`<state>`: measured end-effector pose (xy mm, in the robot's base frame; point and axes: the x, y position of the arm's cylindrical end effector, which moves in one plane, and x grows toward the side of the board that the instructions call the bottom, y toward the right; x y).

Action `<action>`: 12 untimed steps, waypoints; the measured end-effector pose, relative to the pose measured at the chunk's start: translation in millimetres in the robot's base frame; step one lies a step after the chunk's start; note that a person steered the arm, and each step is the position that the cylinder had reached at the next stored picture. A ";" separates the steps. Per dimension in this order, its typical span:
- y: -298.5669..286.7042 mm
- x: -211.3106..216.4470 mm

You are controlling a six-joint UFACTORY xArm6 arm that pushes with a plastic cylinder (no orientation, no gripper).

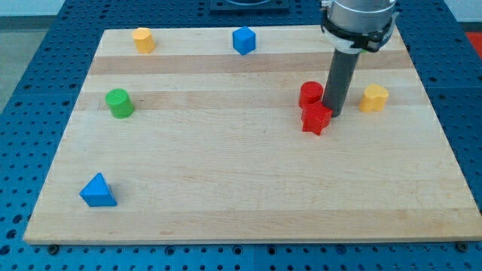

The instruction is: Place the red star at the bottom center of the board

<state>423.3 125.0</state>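
1. Red star (316, 119): located right of the board's (226, 203) centre, in the upper half, well apart from the bottom edge. It is touched on its upper left by a red round block (310, 93).
2. My tip (334, 114): set just beside the star's upper right side, apparently touching. No claw is fitted; the arm ends in a plain rod, so nothing is held.
3. Other items: yellow block (374, 98) near the right edge; blue cube (243, 41) and second yellow block (143, 39) along the top edge; green cylinder (119, 103) near the left edge; blue triangle (98, 190) near the bottom left corner.
4. Step judged in hand: the star is to be pushed down and leftward to the bottom edge's middle.
5. Handling advice: contact is best kept behind the star's centre, opposite the goal; slow strokes are advised, since off-centre pushes probably spin it aside. The red round block is best left behind.
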 end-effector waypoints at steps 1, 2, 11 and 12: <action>-22.5 10.5; -45.1 21.1; -116.7 98.7; -114.8 81.8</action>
<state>505.1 10.2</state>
